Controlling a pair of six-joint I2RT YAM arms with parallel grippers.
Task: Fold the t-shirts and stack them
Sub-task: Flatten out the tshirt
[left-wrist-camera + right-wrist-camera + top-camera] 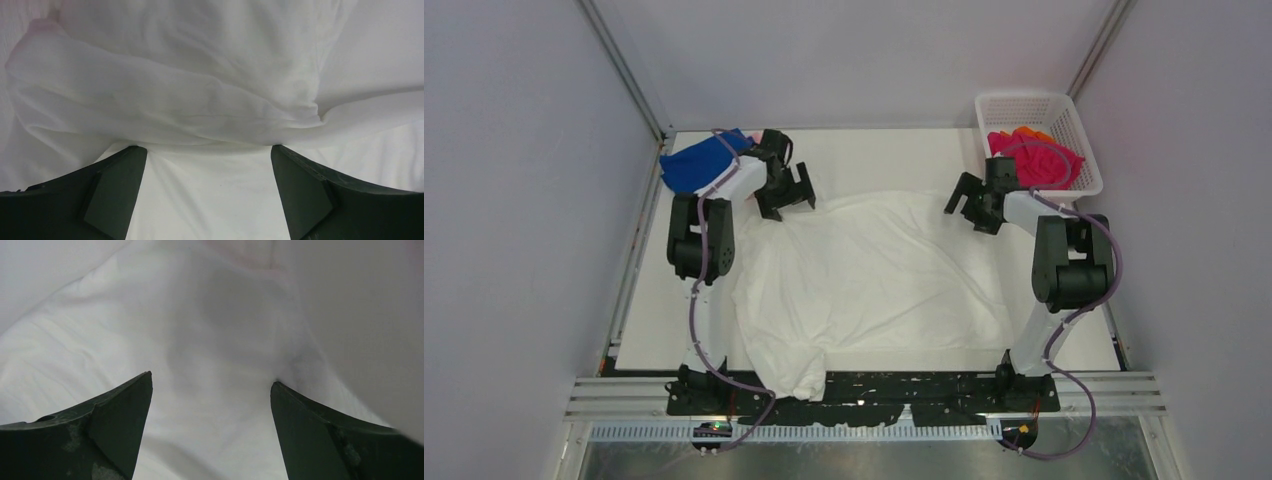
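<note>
The white t-shirt [874, 280] lies spread and rumpled across the middle of the surface [884, 160], with one bunched end drooping over the near edge between the arm bases. A blue t-shirt [696, 165] sits folded in the far left corner. The magenta t-shirt [1039, 165] and orange t-shirt [1032, 132] are heaped in the white basket [1022, 108] at the far right.

The left claw [789, 195] hangs at the far left edge of the white cloth, jaws spread wide and holding nothing. Its wrist view shows a thick raised fold of the white t-shirt [190, 100] just ahead of the left claw [209, 150]. The right claw [972, 205] hovers at the far right edge, also wide open and empty. From its wrist, the right claw [211, 380] looks down on smooth cloth [150, 340], though blur makes it hard to say whether it touches.

The fabric looks light, limp and thin, so it should drag and crease rather than slide as a sheet. The far corners or shoulder seams, pinched through both layers, seem the best holds.
</note>
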